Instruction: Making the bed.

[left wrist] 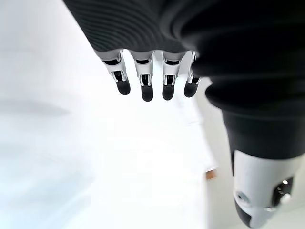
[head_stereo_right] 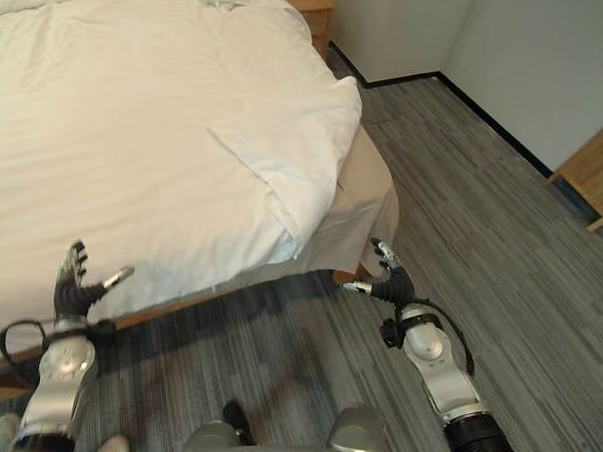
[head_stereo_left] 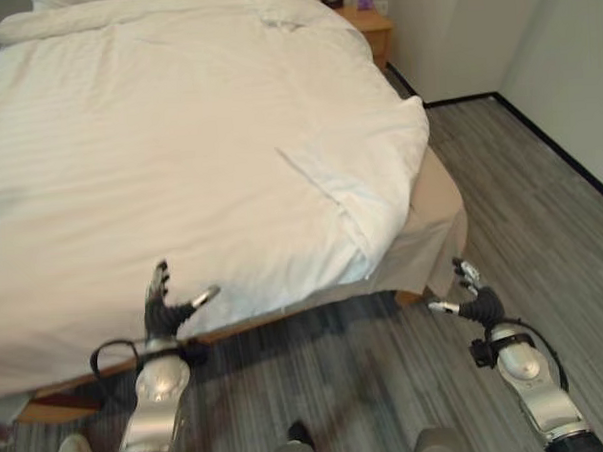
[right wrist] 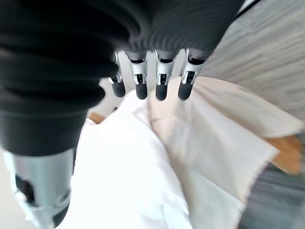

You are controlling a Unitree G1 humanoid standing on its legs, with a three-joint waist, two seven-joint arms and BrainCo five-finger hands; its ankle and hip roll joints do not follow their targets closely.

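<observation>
The left hand (head_stereo_left: 163,310) is seen at the lower left, raised just off the near edge of the bed (head_stereo_left: 436,205). Its fingers (left wrist: 145,81) are held straight and spread, thumb out to the side; nothing is gripped. In the left wrist view the fingertips are shown hovering over plain white cloth, apart from it.

The white duvet (head_stereo_left: 178,151) is spread across most of the mattress and is draped over the near side, down to the wooden bed frame (head_stereo_left: 59,402) that shows beneath it at the lower left. Faint stripes are visible in the fabric. Near the foot corner a fold (head_stereo_left: 325,185) is turned back on itself, and the duvet corner hangs bunched over the edge. A beige bed skirt (head_stereo_left: 432,230) is exposed below that corner, hanging loose toward the grey plank floor (head_stereo_left: 520,196).

A wooden nightstand (head_stereo_left: 368,25) is seen at the top, just beside the far side of the bed, against the wall.

The right hand (head_stereo_left: 472,294) is held low at the right, near the foot corner and just beside the bed skirt, above the floor. Its fingers (right wrist: 161,78) are extended and relaxed, thumb apart; nothing is held. In the right wrist view the fingertips are pointed at the hanging duvet corner and the beige skirt, close but not seen touching.

A wooden piece of furniture (head_stereo_right: 590,178) is partly visible at the far right edge, well apart from the bed.
</observation>
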